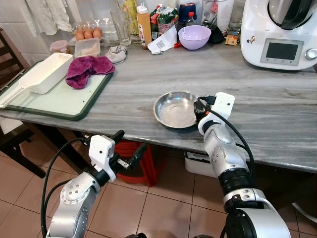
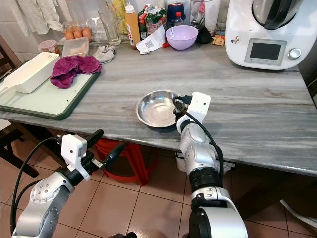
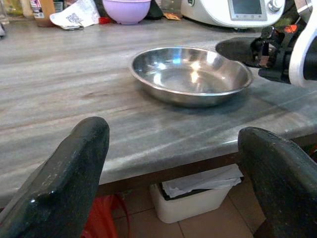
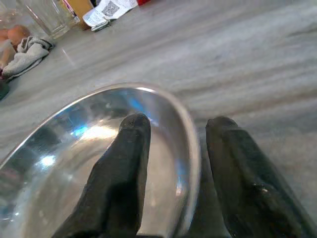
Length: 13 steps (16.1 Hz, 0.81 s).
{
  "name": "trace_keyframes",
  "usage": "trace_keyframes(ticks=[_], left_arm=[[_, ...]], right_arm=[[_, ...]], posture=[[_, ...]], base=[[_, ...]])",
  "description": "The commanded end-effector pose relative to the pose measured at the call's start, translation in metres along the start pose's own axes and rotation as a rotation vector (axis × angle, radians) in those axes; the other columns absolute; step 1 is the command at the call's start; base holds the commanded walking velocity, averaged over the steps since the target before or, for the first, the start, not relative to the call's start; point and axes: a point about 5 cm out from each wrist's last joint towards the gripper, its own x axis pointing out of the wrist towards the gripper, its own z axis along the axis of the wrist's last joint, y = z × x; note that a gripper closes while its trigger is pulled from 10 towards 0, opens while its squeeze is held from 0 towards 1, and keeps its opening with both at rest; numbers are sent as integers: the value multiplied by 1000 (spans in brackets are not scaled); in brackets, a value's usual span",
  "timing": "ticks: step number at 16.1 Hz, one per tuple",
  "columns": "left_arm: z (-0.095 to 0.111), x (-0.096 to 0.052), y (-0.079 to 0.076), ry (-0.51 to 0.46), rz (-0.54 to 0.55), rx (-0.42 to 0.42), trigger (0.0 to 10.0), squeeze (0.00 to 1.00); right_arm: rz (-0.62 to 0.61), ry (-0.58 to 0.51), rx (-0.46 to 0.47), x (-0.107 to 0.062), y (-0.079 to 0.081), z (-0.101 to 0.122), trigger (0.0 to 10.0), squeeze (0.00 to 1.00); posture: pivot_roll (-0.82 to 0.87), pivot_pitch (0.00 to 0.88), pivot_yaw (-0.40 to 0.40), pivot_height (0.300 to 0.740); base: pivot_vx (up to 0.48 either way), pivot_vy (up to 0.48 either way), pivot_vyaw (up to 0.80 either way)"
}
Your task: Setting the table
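While the robot stands at the near edge of the grey marble-pattern table, the scene reads as follows:
Steel bowl: shallow, upright, on the table near its near edge, roughly centre
Right gripper: at the bowl's right rim; one finger inside the bowl, the other outside, rim between them; fingers astride the rim with a gap, whether they press it cannot be told
Left gripper: slightly above table height, off the near edge, left of the bowl; fingers spread wide apart, holding nothing
Green-rimmed cutting board: far left of the table
White scoop-shaped container: lying on the board's left part
Magenta cloth: bunched on the board's far right corner
Purple bowl: far side, centre, well apart from the steel bowl
Kitchen machine: white, with a display, far right corner
White-capped sauce bottle: far side, left of the purple bowl
Eggs: in a clear tray, far left
Red stool: under the table, on the tiled floor
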Motion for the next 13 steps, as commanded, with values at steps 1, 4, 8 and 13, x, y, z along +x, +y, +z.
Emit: trace_keyframes(ticks=[1, 4, 8, 13], left_arm=[[-2, 0, -1, 16, -16, -6, 10000, 0], [-3, 0, -1, 19, -17, -7, 10000, 0], [-2, 0, -1, 13, -8, -7, 10000, 0], [-1, -1, 0, -4, 25, -15, 10000, 0]], right_arm=[[25, -1, 4, 2, 6, 1, 10000, 1000], [42, 12, 16, 1, 6, 0, 10000, 1000], [73, -66, -42, -6, 7, 10, 10000, 1000], [-8, -239, -176, -37, -14, 33, 10000, 1000]], posture=[[-167, 122, 89, 740], [-164, 121, 87, 740], [-157, 116, 76, 740], [-158, 110, 66, 740]], base=[[0, 0, 0], [0, 0, 0], [0, 0, 0], [0, 0, 0]])
